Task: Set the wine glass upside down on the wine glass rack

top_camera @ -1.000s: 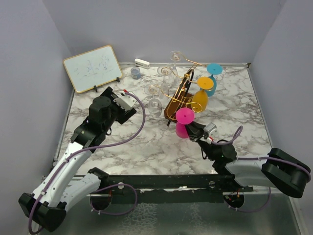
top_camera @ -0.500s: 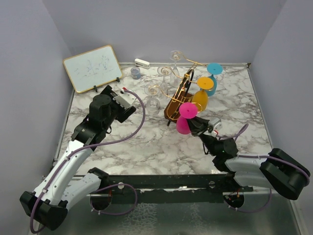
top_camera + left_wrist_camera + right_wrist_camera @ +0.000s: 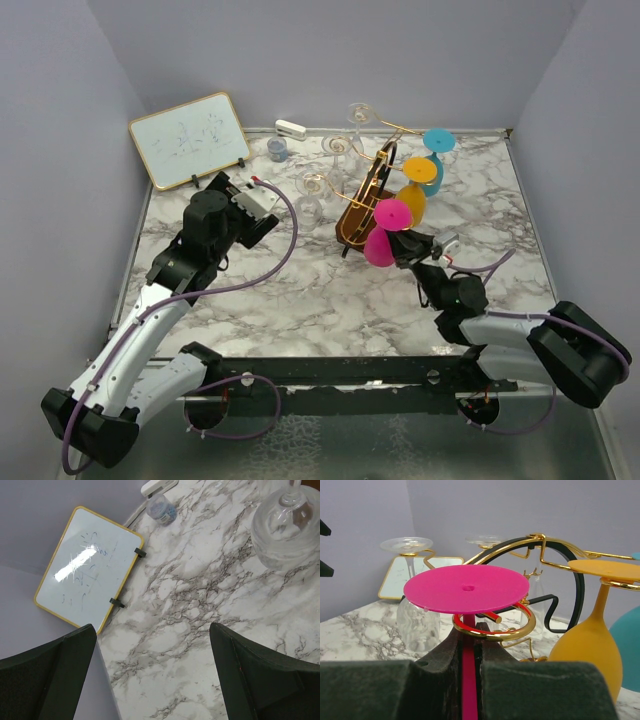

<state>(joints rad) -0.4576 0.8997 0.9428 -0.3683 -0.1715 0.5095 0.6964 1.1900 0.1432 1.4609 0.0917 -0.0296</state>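
The gold wire rack (image 3: 375, 170) on its dark oval base stands at the table's back middle. My right gripper (image 3: 405, 246) is shut on the stem of an upside-down pink wine glass (image 3: 384, 232), right at the rack's near side. In the right wrist view the pink foot disc (image 3: 466, 587) sits just above a gold spiral ring (image 3: 492, 627) and the stem (image 3: 469, 675) runs between my fingers. An orange glass (image 3: 410, 195) and a teal glass (image 3: 433, 160) hang upside down on the rack. My left gripper (image 3: 150, 680) is open and empty over bare marble.
Clear glasses (image 3: 315, 200) stand or hang upside down on the rack's left side; one shows in the left wrist view (image 3: 286, 527). A yellow-framed whiteboard (image 3: 188, 138), a small blue jar (image 3: 278, 149) and a white object (image 3: 290, 129) are at the back left.
My right gripper has carried the pink glass up and back toward the rack, so its foot now sits over a gold ring. The left arm has barely moved.
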